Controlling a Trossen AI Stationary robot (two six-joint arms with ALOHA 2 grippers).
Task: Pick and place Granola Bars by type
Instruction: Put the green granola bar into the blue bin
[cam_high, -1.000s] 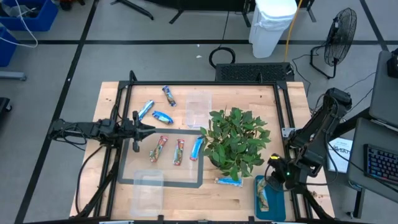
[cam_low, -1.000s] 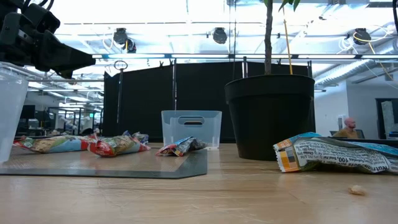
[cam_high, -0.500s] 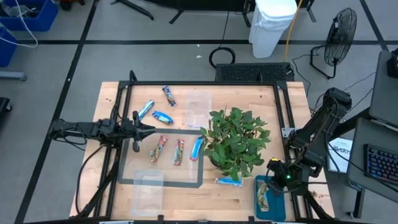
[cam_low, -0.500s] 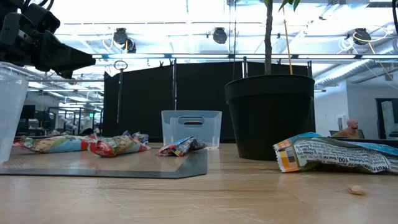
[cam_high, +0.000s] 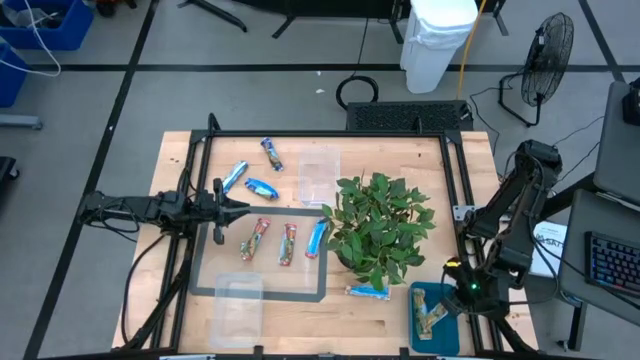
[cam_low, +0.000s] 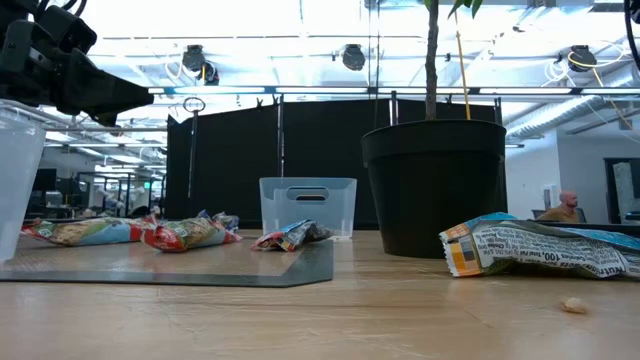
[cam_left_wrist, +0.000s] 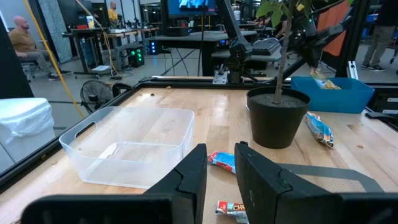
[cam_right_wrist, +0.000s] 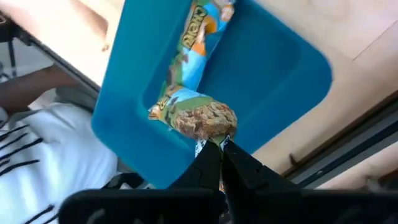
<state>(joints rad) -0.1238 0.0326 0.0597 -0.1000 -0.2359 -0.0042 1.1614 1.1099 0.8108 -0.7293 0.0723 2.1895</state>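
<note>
Granola bar (cam_right_wrist: 194, 99), green-and-beige, hangs over the teal tray (cam_high: 441, 300) at the table's 5 o'clock corner, its wrapper end pinched by the right gripper (cam_right_wrist: 219, 144). Left gripper (cam_left_wrist: 219, 163), fingers slightly parted and empty, hovers at 9 o'clock.

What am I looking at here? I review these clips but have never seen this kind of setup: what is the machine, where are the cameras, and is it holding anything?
It is a robot with two dark arms at a wooden table, sorting wrapped snack bars. One picture looks straight down, one looks level across the tabletop, and each arm has a camera on its wrist. The left gripper waits over the table's left side, empty. The right gripper is shut on the end of a granola bar, holding it over the teal tray at the near right corner. Other bars lie loose, including a blue bar by the potted plant and a red bar on the grey mat. Two clear tubs, including one at the back, stand empty.
</note>
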